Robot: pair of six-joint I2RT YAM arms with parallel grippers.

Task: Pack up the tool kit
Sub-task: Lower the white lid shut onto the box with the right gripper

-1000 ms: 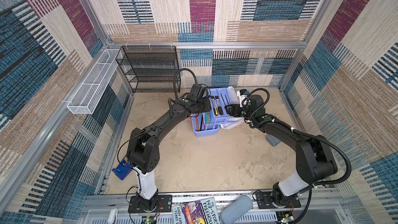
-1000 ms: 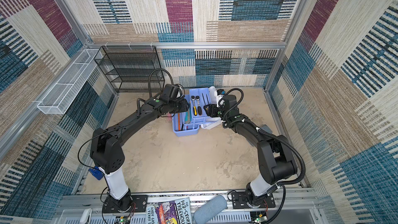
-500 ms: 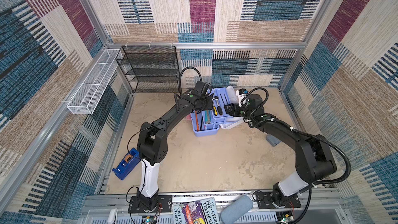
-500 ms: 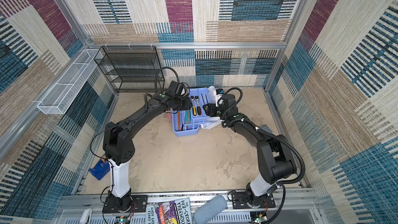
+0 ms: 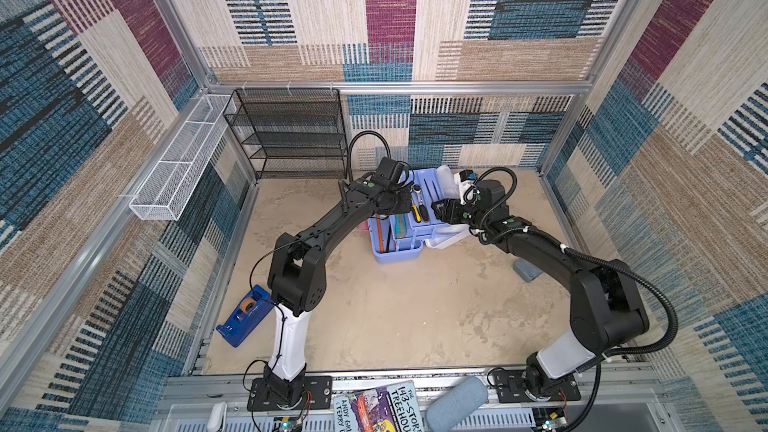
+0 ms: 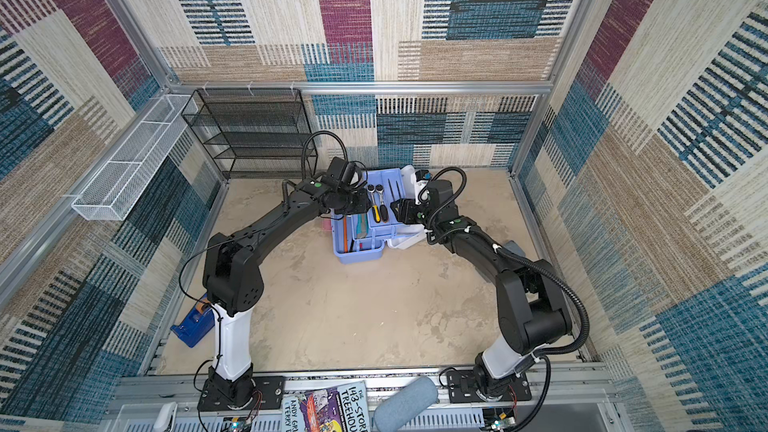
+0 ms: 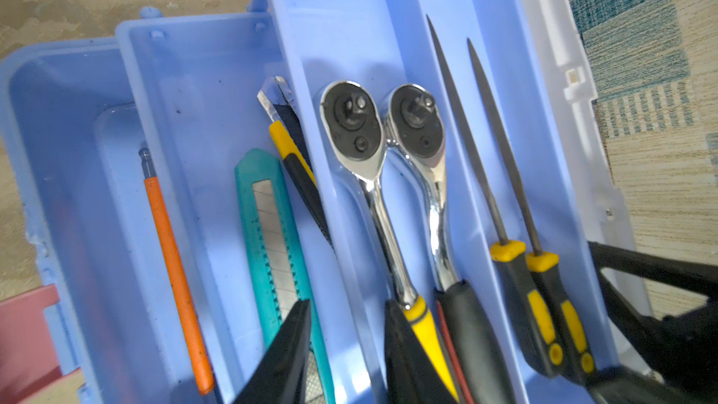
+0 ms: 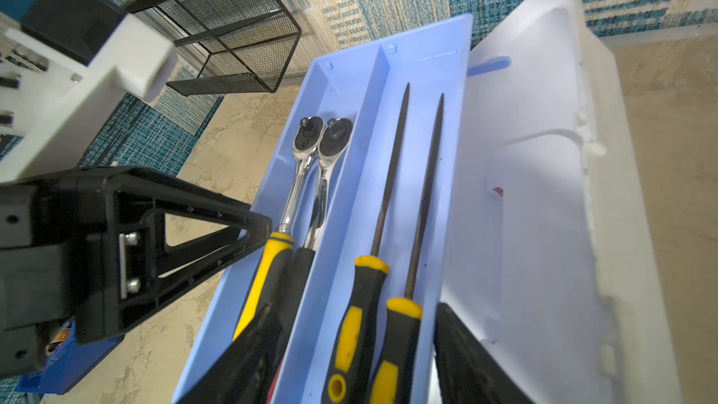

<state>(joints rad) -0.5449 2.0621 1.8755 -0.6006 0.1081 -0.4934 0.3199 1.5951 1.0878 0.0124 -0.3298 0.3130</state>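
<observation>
Elbow swung inward, the left gripper (image 7: 347,305) hovers part-open over the tool kit (image 5: 399,249) by the sandy floor's (image 5: 415,313) back wall (image 5: 457,135), right gripper (image 8: 355,316) wide open, open floor in front.

Robot lab test cell: aluminium-profile frame (image 5: 399,87) around beige tabletop (image 5: 415,313); carpet-patterned panels (image 5: 540,2) as walls; two black arms (image 5: 316,238) bolted to front rail (image 5: 365,379); black mesh shelf (image 5: 291,135), white wire basket (image 5: 178,172) as props

Found tool kit (image 5: 397,252) at rear centre of desk (image 5: 415,309), with lid (image 5: 449,240) open on its right. Noted two ratchets (image 7: 351,126) and two files (image 7: 465,130) in adjoining compartments of top tray (image 7: 342,33). Logged tape dispenser (image 5: 245,317) front left, pouch (image 5: 527,270) far right, wire shelf (image 5: 291,135) rear left.
</observation>
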